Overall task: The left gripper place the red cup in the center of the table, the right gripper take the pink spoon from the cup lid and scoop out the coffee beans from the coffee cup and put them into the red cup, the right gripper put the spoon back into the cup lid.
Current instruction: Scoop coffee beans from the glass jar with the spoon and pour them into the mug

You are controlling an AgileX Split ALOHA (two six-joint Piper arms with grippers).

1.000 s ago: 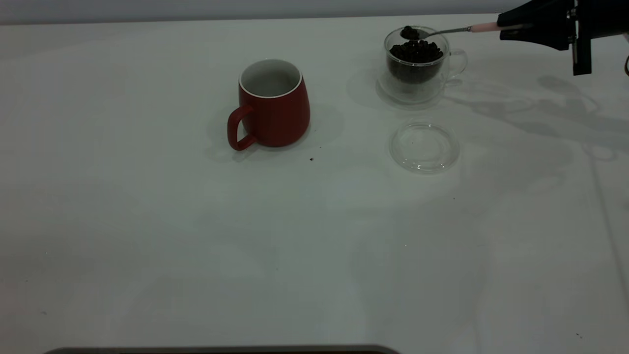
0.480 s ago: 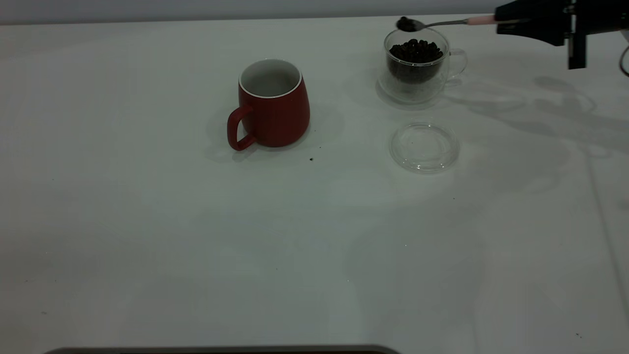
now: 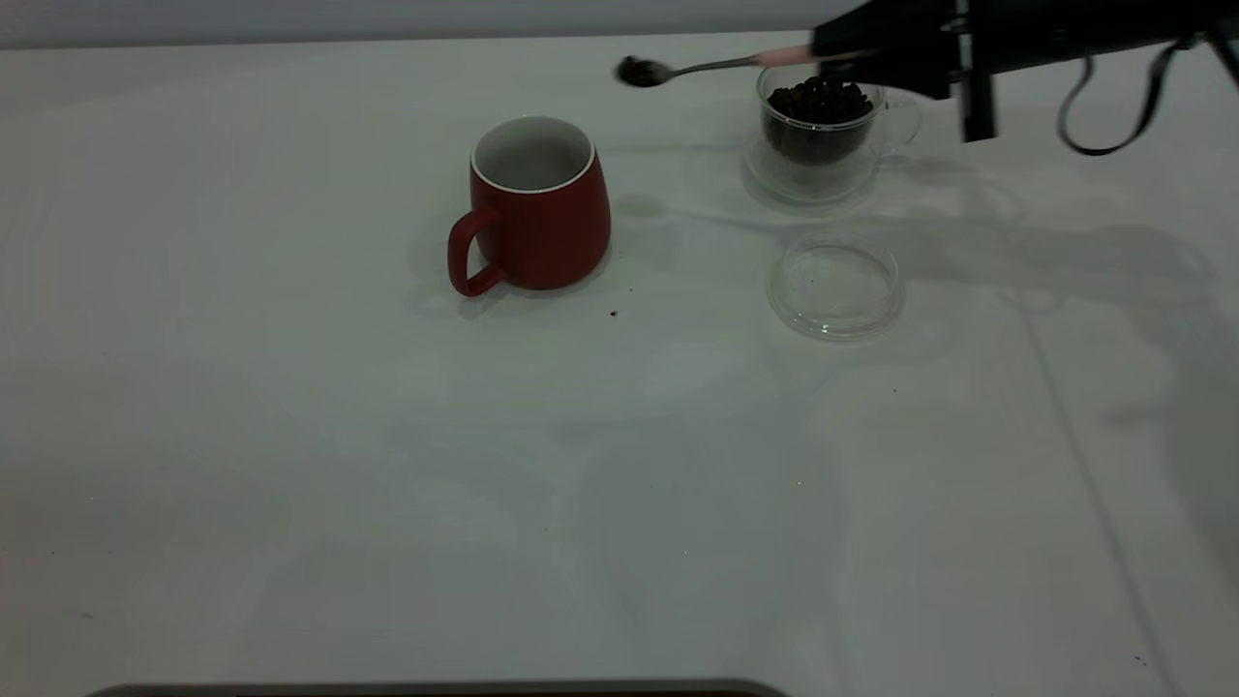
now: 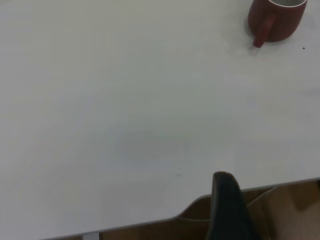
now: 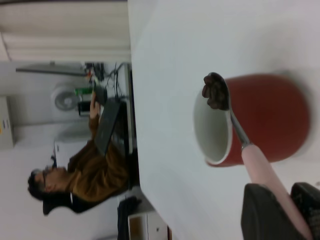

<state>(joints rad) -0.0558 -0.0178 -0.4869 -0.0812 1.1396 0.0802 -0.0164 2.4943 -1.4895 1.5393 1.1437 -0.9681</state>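
The red cup (image 3: 538, 205) stands upright near the middle of the table (image 3: 387, 465), handle toward the front left; it also shows in the left wrist view (image 4: 276, 21) and the right wrist view (image 5: 260, 117). My right gripper (image 3: 852, 53) is shut on the pink spoon (image 3: 716, 66) by its pink handle (image 5: 270, 180). The spoon's bowl (image 5: 216, 91) carries coffee beans and hangs in the air between the coffee cup (image 3: 823, 126) and the red cup. The coffee cup holds a heap of coffee beans (image 3: 819, 99). The cup lid (image 3: 835, 288) lies bare in front of it. Only one finger (image 4: 227, 207) of the left gripper shows, at the table's edge.
A person in a brown top (image 5: 95, 175) sits beyond the table's left edge, beside a laptop (image 5: 107, 125). A few dark specks (image 3: 613, 313) lie in front of the red cup.
My right gripper has lifted the loaded spoon out of the coffee cup and carried it leftward, toward the red cup. The cups and the lid have not moved.
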